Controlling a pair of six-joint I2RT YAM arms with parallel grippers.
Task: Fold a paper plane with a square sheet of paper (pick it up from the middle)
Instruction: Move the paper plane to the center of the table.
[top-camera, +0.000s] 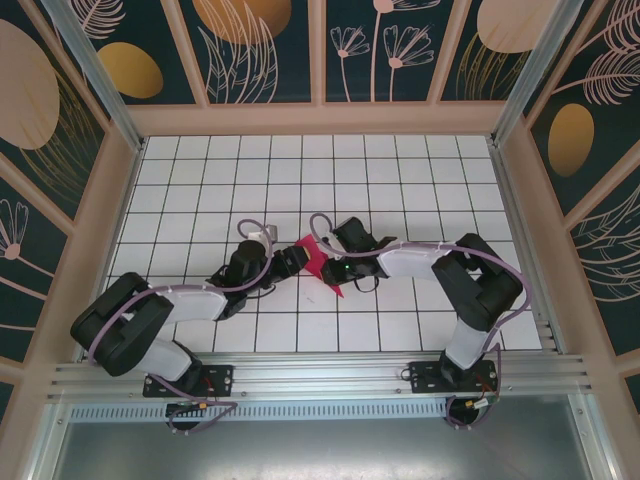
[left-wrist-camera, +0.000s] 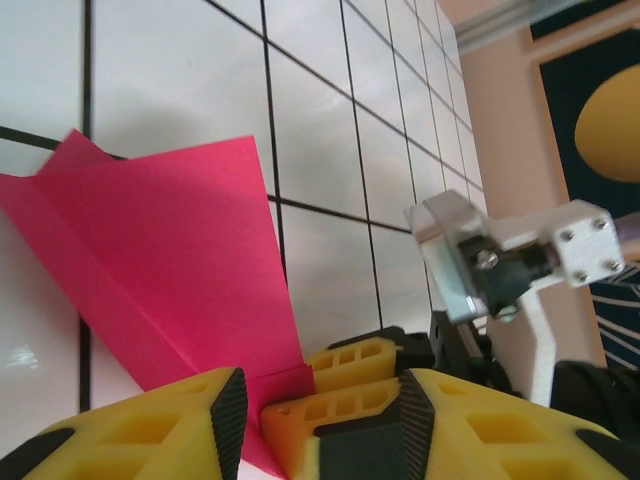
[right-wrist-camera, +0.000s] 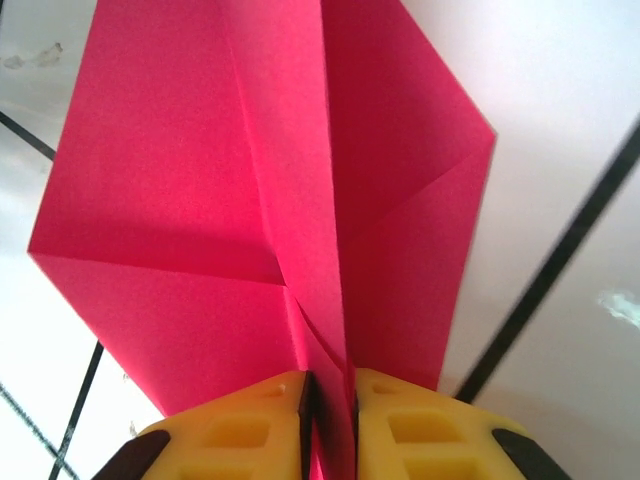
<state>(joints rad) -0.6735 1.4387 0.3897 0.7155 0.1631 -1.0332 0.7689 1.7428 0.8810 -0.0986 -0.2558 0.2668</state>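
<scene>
White square tiles ruled with black lines cover the surface (top-camera: 200, 180), boxed in by pale wooden frames and dark panels painted with leaves and flowers (top-camera: 260, 40). Both arms reach inward and meet near the middle of the tiles, a little toward the near edge. The sheet of paper (top-camera: 318, 258) sits there between them, magenta-red and already creased into a smaller, angular shape.

The left pincer (top-camera: 292, 258) comes at the paper from the left. From the left wrist, its yellow fingers (left-wrist-camera: 150, 425) are apart at a corner of the paper (left-wrist-camera: 170, 250), which fans away over the tiles with one long fold line.

The right pincer (top-camera: 337, 266) comes from the right. From the right wrist, it (right-wrist-camera: 330, 400) is nearly closed on the paper (right-wrist-camera: 200, 200) along a central ridge, with folded flaps spreading to both sides. Whether the paper touches the tiles cannot be told.
</scene>
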